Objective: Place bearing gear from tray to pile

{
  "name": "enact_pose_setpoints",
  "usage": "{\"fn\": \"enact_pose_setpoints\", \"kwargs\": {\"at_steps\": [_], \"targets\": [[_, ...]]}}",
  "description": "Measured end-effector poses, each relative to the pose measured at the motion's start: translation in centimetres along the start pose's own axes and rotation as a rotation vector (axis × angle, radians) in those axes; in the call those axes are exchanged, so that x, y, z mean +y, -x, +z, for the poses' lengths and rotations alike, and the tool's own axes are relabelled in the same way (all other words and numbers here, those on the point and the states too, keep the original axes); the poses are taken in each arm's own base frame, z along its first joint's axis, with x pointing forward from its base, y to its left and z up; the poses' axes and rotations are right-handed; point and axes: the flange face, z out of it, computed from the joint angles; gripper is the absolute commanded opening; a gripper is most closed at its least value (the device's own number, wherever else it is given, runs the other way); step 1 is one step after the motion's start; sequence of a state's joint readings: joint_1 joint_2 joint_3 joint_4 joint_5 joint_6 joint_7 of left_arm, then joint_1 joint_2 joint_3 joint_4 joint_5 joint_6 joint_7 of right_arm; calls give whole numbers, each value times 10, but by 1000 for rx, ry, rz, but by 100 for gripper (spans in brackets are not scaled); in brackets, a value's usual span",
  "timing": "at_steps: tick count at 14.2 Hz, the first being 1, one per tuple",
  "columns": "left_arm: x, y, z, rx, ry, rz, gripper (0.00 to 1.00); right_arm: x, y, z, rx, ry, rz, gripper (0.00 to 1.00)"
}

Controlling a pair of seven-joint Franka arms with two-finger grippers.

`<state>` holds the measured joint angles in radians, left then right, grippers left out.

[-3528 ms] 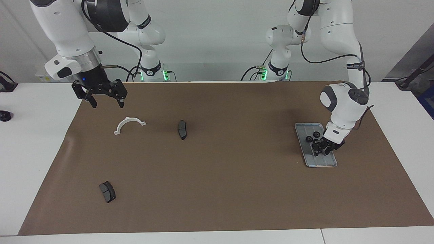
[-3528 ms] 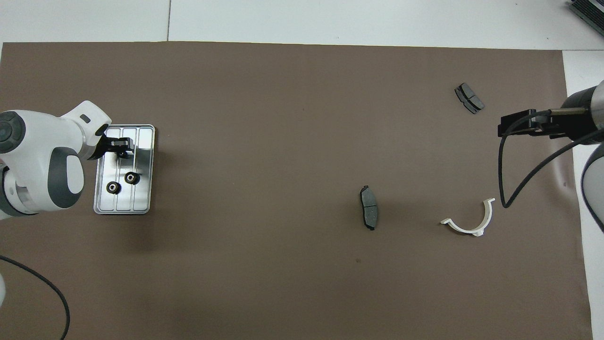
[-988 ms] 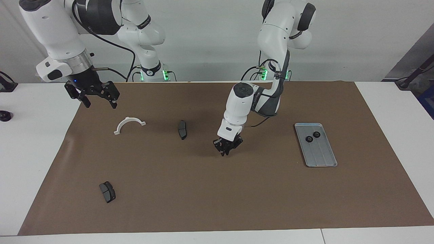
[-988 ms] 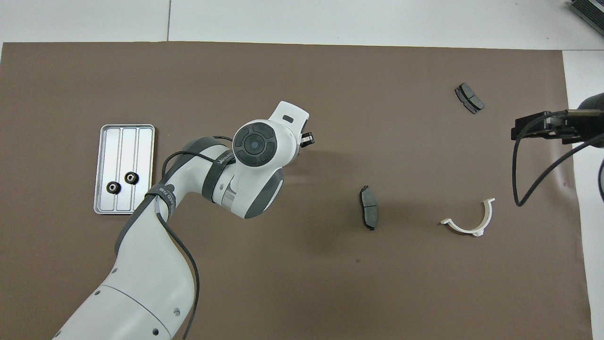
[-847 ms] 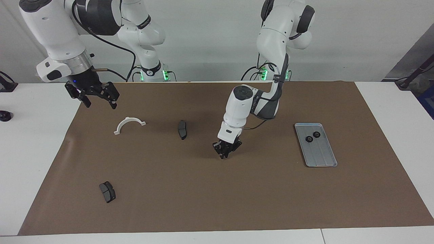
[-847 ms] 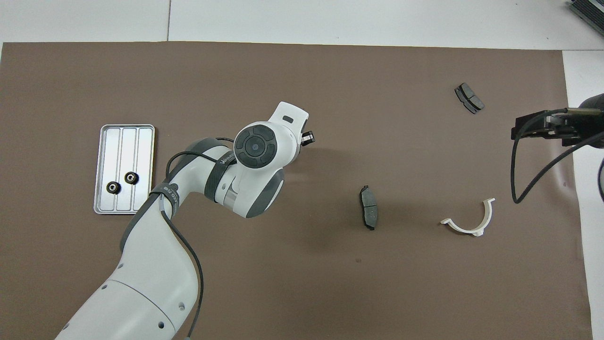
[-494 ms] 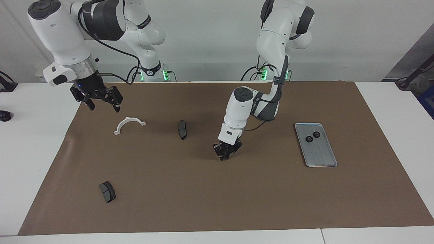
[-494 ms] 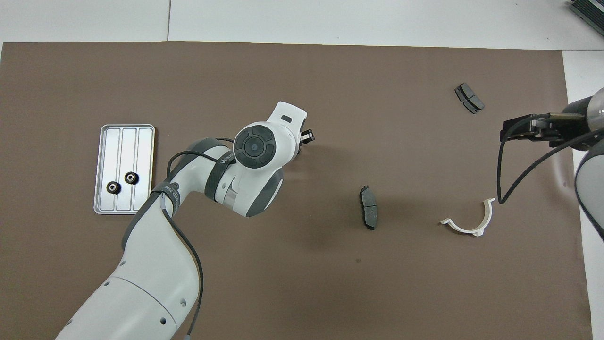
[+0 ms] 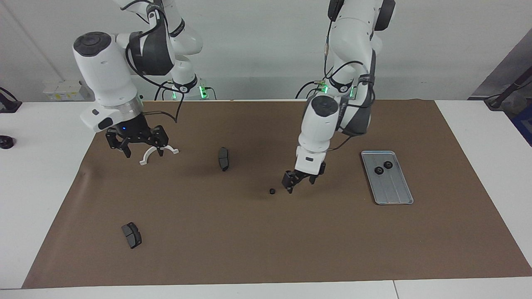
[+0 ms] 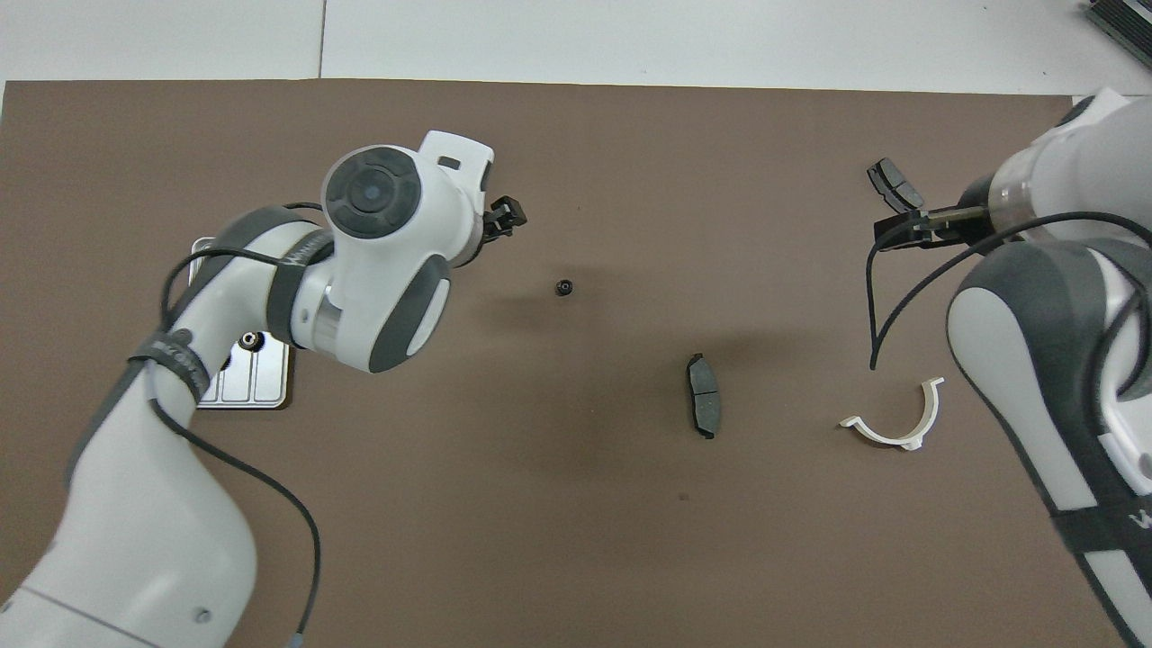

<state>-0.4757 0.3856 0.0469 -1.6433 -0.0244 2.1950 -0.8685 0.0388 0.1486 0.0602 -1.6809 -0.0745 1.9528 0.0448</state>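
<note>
A small black bearing gear (image 9: 272, 191) lies alone on the brown mat, also seen in the overhead view (image 10: 563, 288). My left gripper (image 9: 298, 183) hangs open and empty just above the mat beside that gear, toward the tray. The silver tray (image 9: 395, 191) lies toward the left arm's end and holds two more black gears (image 9: 378, 170) (image 9: 388, 165). In the overhead view my left arm hides most of the tray (image 10: 265, 382). The pile's parts lie scattered: a white half-ring bracket (image 9: 159, 150) and two dark brake pads (image 9: 223, 158) (image 9: 131, 235). My right gripper (image 9: 143, 152) is open, high above the mat.
The brown mat (image 9: 266, 249) covers most of the white table. A small black object (image 9: 6, 142) sits on the bare table at the right arm's end. The right arm's cable (image 10: 886, 297) hangs over the mat near the bracket.
My left gripper carried a gear from the tray to mid-mat, opened, let it go and drew back toward the tray. My right gripper came down some but stayed high.
</note>
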Motion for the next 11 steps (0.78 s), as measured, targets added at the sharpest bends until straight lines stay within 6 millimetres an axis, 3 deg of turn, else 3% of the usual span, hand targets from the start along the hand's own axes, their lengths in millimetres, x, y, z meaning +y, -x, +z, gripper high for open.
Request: {"fn": "enact_pose_setpoints", "kwargs": {"at_steps": [2, 4, 7, 11], "targets": [[-58, -45, -34, -29, -53, -78, 100, -40, -22, 17, 1, 22, -12, 100], [-114, -77, -43, -65, -101, -134, 100, -78, -41, 40, 13, 37, -22, 100], [-185, -101, -18, -114, -152, -223, 100, -134, -63, 62, 72, 8, -14, 100], [-244, -101, 14, -100, -149, -309, 100, -229, -70, 94, 153, -39, 10, 100]]}}
